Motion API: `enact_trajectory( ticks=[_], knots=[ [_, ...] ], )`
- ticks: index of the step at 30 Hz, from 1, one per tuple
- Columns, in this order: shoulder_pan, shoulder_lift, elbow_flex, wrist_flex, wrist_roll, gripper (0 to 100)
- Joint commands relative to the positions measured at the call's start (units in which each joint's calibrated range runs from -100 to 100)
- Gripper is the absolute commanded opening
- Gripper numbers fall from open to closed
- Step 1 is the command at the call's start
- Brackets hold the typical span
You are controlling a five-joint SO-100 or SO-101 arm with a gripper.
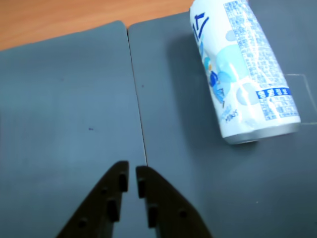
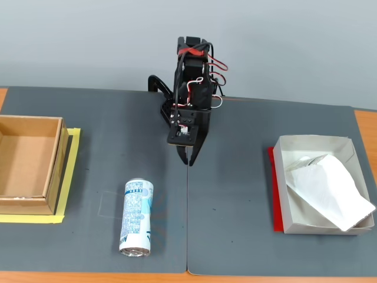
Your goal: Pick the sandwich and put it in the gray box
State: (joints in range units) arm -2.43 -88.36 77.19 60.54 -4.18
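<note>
Your sandwich (image 2: 330,186) already lies inside the gray box (image 2: 281,194) at the right of the fixed view, so the placing looks done and nothing in the task calls for another reach. The white package runs on a diagonal, from the middle of the box toward its lower right corner, where one end rides up over the low wall. From the gripper (image 2: 189,160) it sits well off to the right and somewhat nearer the camera, with bare gray mat between them.

Your gripper hangs empty above the seam where the two mats meet, its fingers pressed nearly together. In the wrist view the gripper (image 1: 132,179) shows only a thin slit between the tips and nothing caught there.

The drink can (image 2: 136,217) lies on its side to the lower left in the fixed view, on the opposite side of the arm from the box (it is no part of your task). The brown cardboard box (image 2: 26,203) stands at the far left on yellow tape.

The wrist view shows neither the sandwich nor the gray box, only the mats, a strip of orange worktop (image 1: 59,20) and the can (image 1: 242,74). Whether the package's overhanging end rests on the rim or floats just above it, I probably can't say from this angle.
</note>
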Motion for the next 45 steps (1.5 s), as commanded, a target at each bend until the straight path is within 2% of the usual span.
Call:
enact_trajectory(
  ticks=[1, 25, 34, 45],
  knots=[
    [1.35, -2.74, 2.01, 0.31, 0.61, 2],
    [1.42, -4.26, 16.75, -0.38, 0.61, 2],
    [1.50, -10.62, 18.92, 0.31, 0.61, 2],
    [1.50, -10.96, 19.10, 0.31, 0.61, 2]
  ],
)
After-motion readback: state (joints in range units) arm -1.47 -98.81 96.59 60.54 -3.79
